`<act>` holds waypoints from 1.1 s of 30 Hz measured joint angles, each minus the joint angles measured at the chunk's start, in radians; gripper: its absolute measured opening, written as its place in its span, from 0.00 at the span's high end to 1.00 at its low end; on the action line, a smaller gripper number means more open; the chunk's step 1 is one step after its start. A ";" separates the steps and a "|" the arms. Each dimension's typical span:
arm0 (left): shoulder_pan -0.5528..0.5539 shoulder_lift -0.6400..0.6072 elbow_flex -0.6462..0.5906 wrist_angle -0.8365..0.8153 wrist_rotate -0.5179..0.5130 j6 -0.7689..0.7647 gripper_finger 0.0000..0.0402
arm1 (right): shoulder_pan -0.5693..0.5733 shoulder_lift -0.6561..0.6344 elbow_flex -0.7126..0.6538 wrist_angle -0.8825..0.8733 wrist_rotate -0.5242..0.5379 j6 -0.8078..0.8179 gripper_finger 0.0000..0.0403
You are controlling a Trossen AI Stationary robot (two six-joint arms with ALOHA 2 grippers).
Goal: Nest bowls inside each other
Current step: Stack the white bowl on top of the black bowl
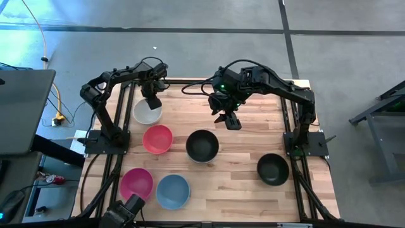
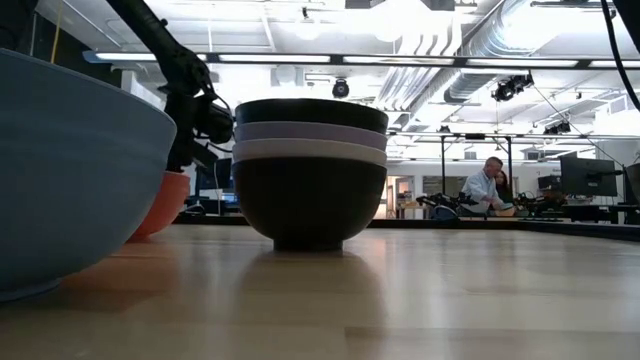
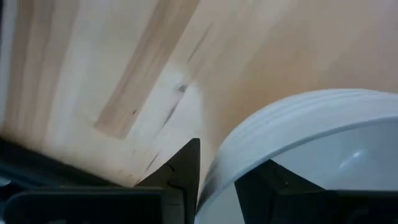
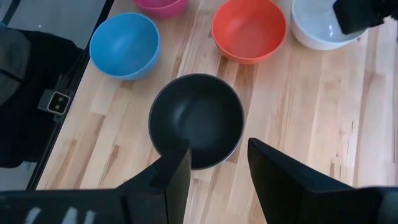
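white bowl [image 1: 147, 113] rim between left gripper [image 1: 152, 101] fingers, far-left table

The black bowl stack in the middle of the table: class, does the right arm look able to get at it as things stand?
Probably yes. The right gripper hangs open above the table, just behind the black bowl stack, with only bare wood between them. The red bowl sits off to one side, and the left gripper is busy at the white bowl.
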 joint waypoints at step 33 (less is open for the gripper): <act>-0.003 -0.110 0.063 -0.020 -0.014 0.080 0.64 | -0.012 0.000 0.000 0.014 0.000 0.034 0.62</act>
